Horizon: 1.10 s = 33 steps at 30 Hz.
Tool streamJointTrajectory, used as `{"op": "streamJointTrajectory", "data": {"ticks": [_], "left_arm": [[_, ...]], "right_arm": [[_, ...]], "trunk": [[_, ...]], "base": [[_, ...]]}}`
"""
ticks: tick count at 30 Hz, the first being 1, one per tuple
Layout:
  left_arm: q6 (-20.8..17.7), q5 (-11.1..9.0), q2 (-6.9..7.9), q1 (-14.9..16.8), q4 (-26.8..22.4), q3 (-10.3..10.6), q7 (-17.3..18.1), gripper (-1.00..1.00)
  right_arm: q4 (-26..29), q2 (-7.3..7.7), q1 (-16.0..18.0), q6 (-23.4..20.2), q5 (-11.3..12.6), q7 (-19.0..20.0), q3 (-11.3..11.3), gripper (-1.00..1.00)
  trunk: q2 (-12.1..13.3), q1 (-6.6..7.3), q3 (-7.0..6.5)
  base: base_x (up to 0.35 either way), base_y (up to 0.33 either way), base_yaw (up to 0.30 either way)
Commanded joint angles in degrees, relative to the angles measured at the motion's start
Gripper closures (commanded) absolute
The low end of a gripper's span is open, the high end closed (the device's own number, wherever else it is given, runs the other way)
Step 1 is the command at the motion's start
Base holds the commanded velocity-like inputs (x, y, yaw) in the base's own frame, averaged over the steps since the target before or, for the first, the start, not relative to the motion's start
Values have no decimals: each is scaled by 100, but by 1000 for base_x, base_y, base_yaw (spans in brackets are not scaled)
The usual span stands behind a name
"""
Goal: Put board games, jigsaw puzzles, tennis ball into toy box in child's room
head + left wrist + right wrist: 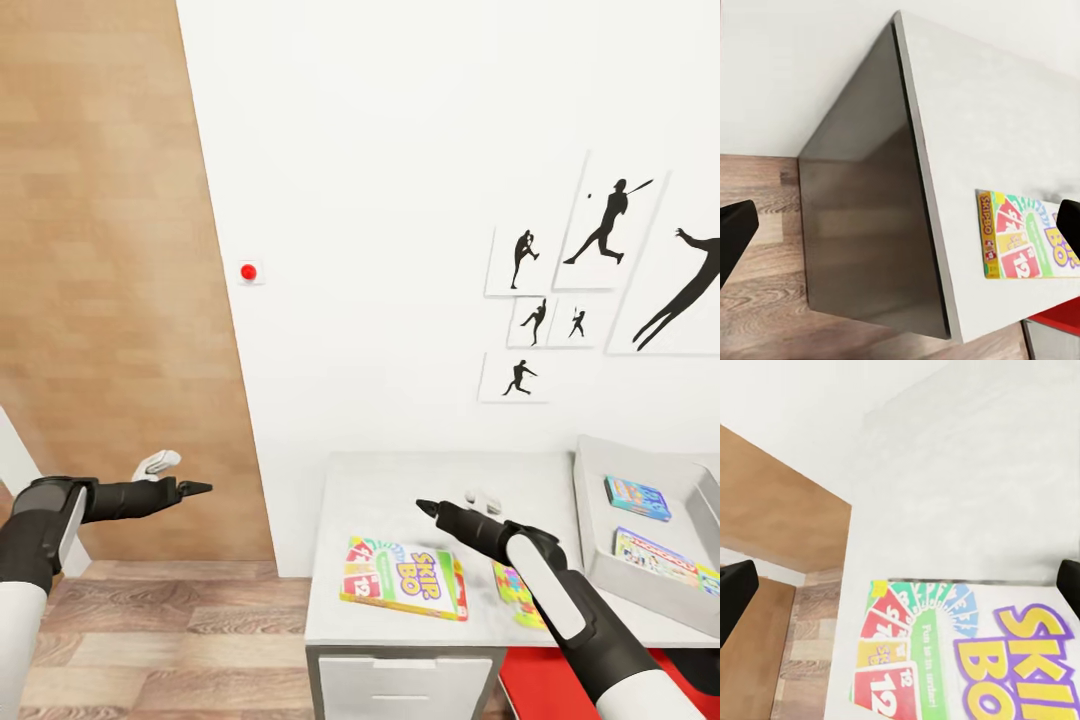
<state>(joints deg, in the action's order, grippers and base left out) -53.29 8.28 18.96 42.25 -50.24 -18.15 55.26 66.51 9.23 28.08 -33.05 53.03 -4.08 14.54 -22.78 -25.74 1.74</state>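
Skip-Bo board game (405, 578) lies flat near the table (420, 480) front-left corner, long axis along the front edge. Right gripper (452, 505) hovers just above it, nearer than left gripper (180, 478); both open, empty. Head view alone shows toy box (592, 530) holding two games.

White arms, black forearms w/ grey panels — black-tipped gripper (196, 489).

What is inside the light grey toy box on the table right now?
The light grey rectangular toy box holds two flat printed game boxes: a blue one towards the wall and a pale one nearer the robot. The picture's right edge cuts off the bin, so anything farther in cannot be seen.
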Motion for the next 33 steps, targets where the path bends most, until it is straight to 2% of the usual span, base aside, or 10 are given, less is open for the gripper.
{"op": "streamJointTrajectory", "data": {"ticks": [1, 10, 13, 17, 19, 20, 24, 26, 28, 33], "left_arm": [[-31, 62, -8, 7, -4, -19, 57, -100], [-26, 68, -34, 5, 7, -16, -10, -100], [-24, 65, -93, 8, 12, -14, -322, -100], [-24, 44, -320, 13, 9, -14, -1006, -100], [-24, 19, -412, 17, 12, -13, -1296, -100], [-24, 15, -426, 18, 12, -13, -1339, -100], [-14, 1, -469, 20, 11, -13, -1474, -100], [-6, 0, -476, 20, 9, -13, -1491, -100], [-2, -1, -483, 20, 12, -13, -1500, -100], [2, -2, -497, 20, 12, -13, -1508, -100]], "right_arm": [[6, 6, 6, 8, 52, -42, 20, -100], [-29, 0, 13, 34, 69, -71, 29, -100], [-39, -4, 10, -6, 68, -100, 30, -100], [-167, -27, 43, -317, 60, -297, 31, -100], [-328, -59, 84, -484, 59, -706, 26, -100], [-367, -74, 93, -509, 59, -837, 25, -100], [-567, -218, 182, -589, 65, -1838, 16, -100], [-705, -281, 249, -588, 60, -2168, 15, -100], [-869, -323, 305, -568, 55, -2369, 14, -100], [-1141, -353, 352, -548, 44, -2527, 13, -100]], "trunk": [[-14, -4, 14], [-14, -4, 14], [-14, -4, 14], [-14, -4, 14], [-14, -4, 14], [-14, -4, 14], [-14, -4, 14], [-14, -4, 14], [-14, -4, 14], [-14, -4, 14]], "base": [[16, 67, 0], [41, 92, 0], [3, 3, 0], [0, 0, 0], [0, 0, 0], [0, 0, 0], [0, 0, 0], [0, 0, 0], [0, 0, 0], [0, 0, 0]]}}
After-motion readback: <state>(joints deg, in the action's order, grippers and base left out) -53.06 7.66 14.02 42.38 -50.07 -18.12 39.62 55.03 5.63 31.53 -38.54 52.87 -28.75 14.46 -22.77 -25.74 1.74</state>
